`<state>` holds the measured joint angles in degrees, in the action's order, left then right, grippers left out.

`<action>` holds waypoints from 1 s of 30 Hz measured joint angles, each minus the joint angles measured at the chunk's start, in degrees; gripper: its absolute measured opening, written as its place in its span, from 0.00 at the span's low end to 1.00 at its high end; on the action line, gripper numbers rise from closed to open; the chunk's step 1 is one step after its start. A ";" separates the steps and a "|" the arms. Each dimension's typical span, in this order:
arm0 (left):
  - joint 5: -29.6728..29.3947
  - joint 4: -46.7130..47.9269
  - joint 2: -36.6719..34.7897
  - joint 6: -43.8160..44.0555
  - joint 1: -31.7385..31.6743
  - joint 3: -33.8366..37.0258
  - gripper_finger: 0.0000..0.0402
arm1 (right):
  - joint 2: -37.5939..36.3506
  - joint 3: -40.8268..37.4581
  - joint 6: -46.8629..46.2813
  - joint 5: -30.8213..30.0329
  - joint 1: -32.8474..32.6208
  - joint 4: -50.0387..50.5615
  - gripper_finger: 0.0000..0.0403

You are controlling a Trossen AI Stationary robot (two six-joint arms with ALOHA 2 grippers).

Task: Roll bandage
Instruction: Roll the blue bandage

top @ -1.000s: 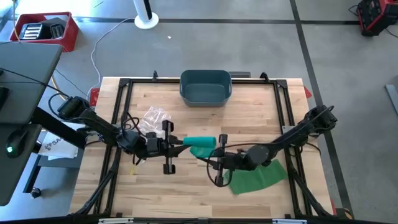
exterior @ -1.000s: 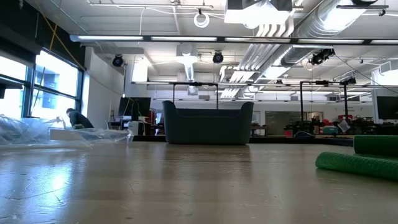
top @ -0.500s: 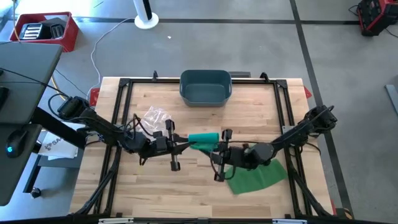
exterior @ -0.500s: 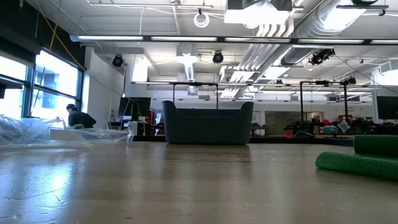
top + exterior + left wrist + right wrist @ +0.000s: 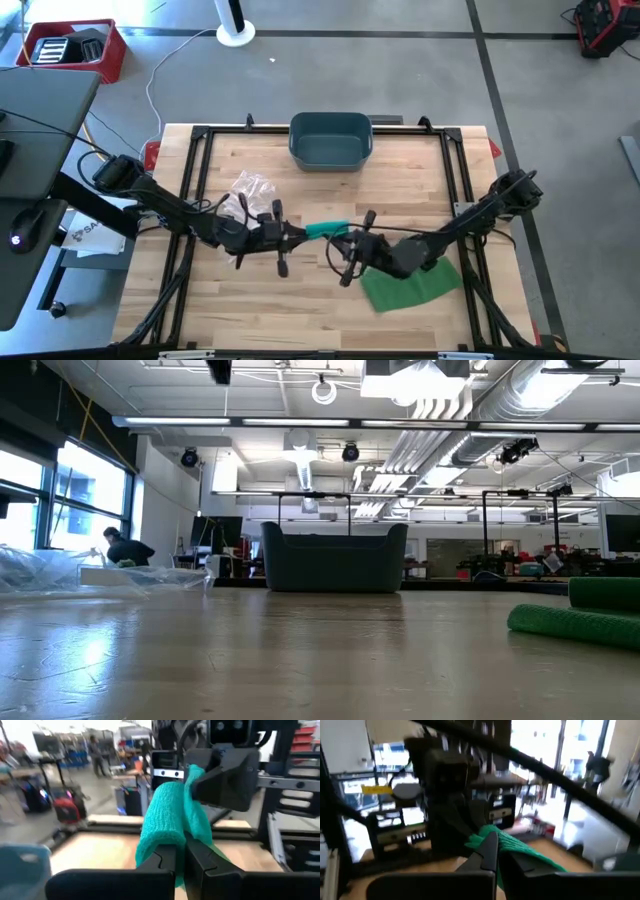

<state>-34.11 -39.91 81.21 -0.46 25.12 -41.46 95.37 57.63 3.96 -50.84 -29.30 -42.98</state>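
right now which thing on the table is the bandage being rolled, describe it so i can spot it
Start at the dark blue bin at the table's far edge and come straight toward the near edge to where the two arms meet. The bandage is the teal roll pinched between the left gripper and the right gripper. Unlike the flat green cloth nearby, it is held above the wood.

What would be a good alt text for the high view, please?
Both grippers, left and right, are shut on a green bandage held between them above a wooden table. A blue bin sits at the far edge.
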 joint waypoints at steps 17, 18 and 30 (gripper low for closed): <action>5.10 0.86 0.04 18.31 -9.51 16.14 0.01 | 7.57 -0.44 -24.79 19.02 16.88 15.65 0.06; 5.39 0.84 0.04 18.81 -10.04 16.88 0.01 | 8.19 -0.44 -25.35 20.20 17.91 15.56 0.08; 6.60 -0.44 7.46 23.70 -11.78 20.19 0.01 | 16.60 -0.37 -30.56 38.20 26.47 13.99 0.28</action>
<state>-27.51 -40.35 88.67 23.24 13.34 -21.26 111.97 57.26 -26.60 -12.64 -2.83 -28.99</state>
